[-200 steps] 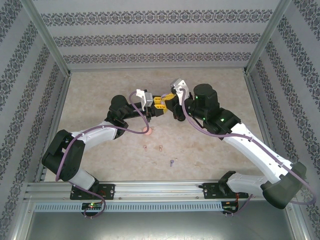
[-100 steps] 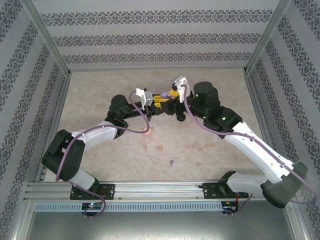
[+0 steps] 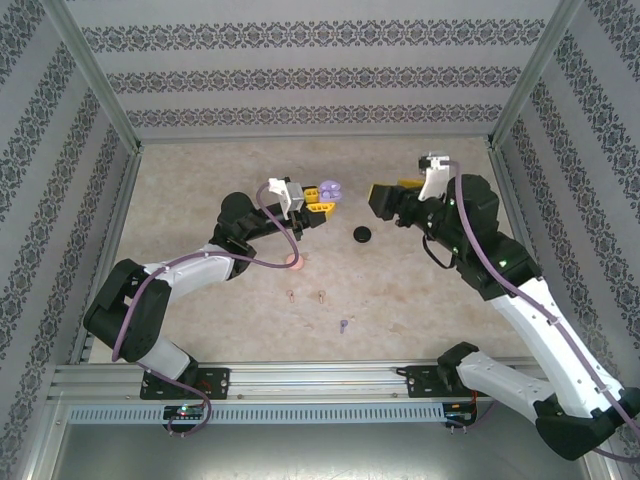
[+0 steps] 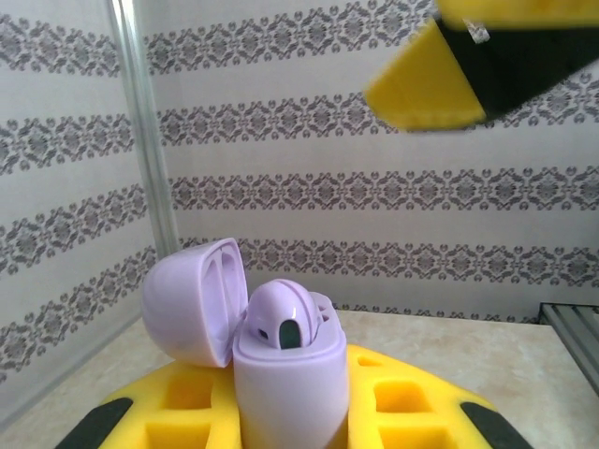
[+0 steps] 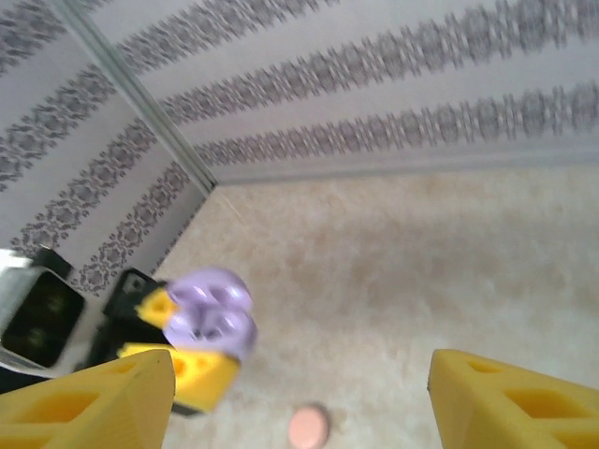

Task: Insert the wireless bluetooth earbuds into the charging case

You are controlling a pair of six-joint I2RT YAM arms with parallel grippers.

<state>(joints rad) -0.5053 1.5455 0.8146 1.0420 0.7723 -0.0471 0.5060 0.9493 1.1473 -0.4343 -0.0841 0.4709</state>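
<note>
Drew right gripper [image 3: 378, 198] back rightward from purple case [image 3: 327, 190], now spread wide, empty. Keeps case clamped in left gripper [image 3: 319, 202], lid [image 4: 192, 299] up, one earbud [image 4: 281, 313] seated. Leaves second purple earbud [image 3: 343, 325] on bench [image 3: 420, 290], well nearward of case. Could spill seated earbud by tilting case.

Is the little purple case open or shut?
Open. The light purple round plastic charging case has its lid swung back to one side, with the lid's hollow inside showing.
</note>
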